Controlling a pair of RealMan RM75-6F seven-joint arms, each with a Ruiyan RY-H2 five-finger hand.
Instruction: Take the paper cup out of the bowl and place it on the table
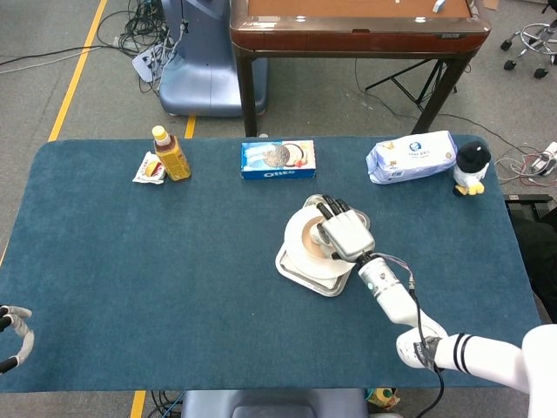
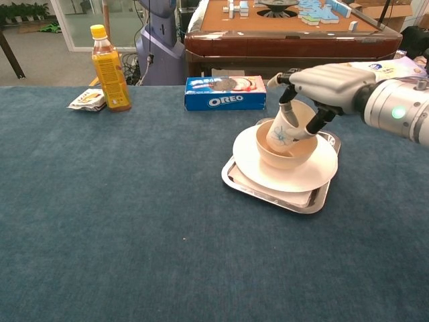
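Because I pinch the white paper cup (image 2: 284, 129) from above with my right hand (image 2: 326, 82), it tilts, its base inside the cream bowl (image 2: 285, 155). My left hand (image 1: 15, 335) idles, apparently empty, at the counter (image 2: 120, 221) edge.

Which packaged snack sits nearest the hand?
The blue Oreo box, just behind-left of the right hand; the small wrapper lies far left by the bottle.

Head view: high, looking steeply down on the whole table (image 1: 130, 287). Chest view: lower, looking down at a slant, facing across it. Shared: bowl (image 1: 306, 239) (image 2: 285, 153), Oreo box (image 1: 278, 159) (image 2: 225, 92)
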